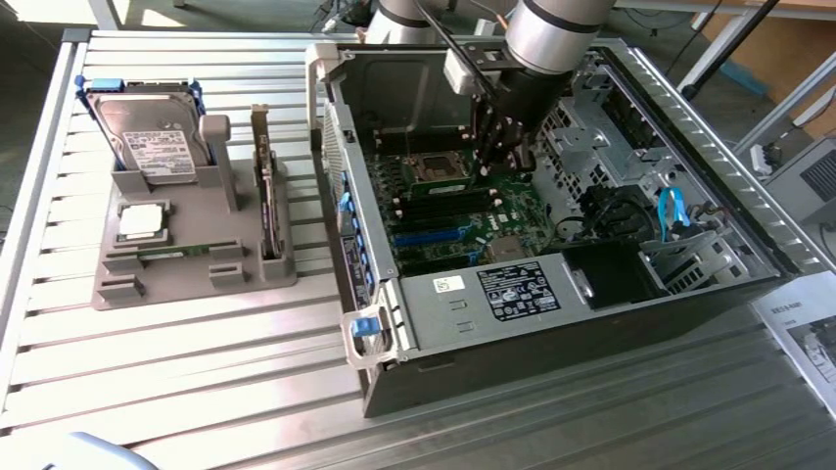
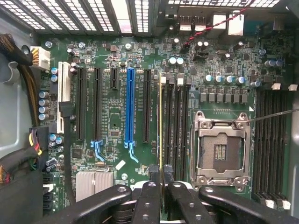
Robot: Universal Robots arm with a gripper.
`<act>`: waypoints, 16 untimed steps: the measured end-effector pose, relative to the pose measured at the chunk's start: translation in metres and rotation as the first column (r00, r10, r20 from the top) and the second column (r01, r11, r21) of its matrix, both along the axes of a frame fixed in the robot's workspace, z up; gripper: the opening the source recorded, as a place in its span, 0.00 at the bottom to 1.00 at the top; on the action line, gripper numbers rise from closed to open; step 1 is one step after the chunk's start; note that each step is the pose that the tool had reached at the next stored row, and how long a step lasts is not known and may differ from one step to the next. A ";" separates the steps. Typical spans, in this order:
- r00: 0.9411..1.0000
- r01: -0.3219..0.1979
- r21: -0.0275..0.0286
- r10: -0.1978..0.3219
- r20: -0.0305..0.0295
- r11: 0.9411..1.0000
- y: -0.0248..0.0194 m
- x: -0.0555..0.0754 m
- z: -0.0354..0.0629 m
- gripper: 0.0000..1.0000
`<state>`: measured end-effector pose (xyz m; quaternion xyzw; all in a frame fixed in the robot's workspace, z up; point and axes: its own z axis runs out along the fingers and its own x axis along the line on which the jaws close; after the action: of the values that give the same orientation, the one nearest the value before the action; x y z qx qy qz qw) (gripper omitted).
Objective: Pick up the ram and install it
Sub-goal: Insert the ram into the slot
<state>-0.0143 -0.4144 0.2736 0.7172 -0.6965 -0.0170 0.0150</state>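
Note:
The ram (image 2: 161,126) shows edge-on in the wrist view as a thin yellow-green strip. It hangs over the motherboard's (image 2: 112,116) black memory slots (image 2: 175,121), beside the open processor socket (image 2: 219,151). My gripper (image 2: 161,186) is shut on it, with one dark finger (image 2: 148,198) pressed against each side. In the exterior view the gripper (image 1: 503,162) reaches down into the open computer case (image 1: 432,323), just above the motherboard (image 1: 444,211) and next to the socket (image 1: 438,166). I cannot tell whether the ram's lower edge touches a slot.
A grey fixture (image 1: 196,259) at the exterior view's left holds a hard drive (image 1: 151,137), a square silver processor chip (image 1: 141,220) and an upright expansion card (image 1: 268,196). Inside the case are drive cages, a blue cable (image 1: 673,211) and a labelled power supply (image 1: 516,289).

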 end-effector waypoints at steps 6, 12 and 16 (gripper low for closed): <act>1.000 0.004 0.000 -0.004 0.000 1.000 0.0000 0.000 -0.0001 0.13; 1.000 0.004 0.000 -0.004 -0.017 1.000 0.0001 0.000 -0.0004 0.13; 1.000 0.004 0.000 -0.004 -0.023 1.000 0.0000 0.000 -0.0002 0.13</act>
<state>-0.0139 -0.4144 0.2734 0.7156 -0.6977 -0.0250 0.0230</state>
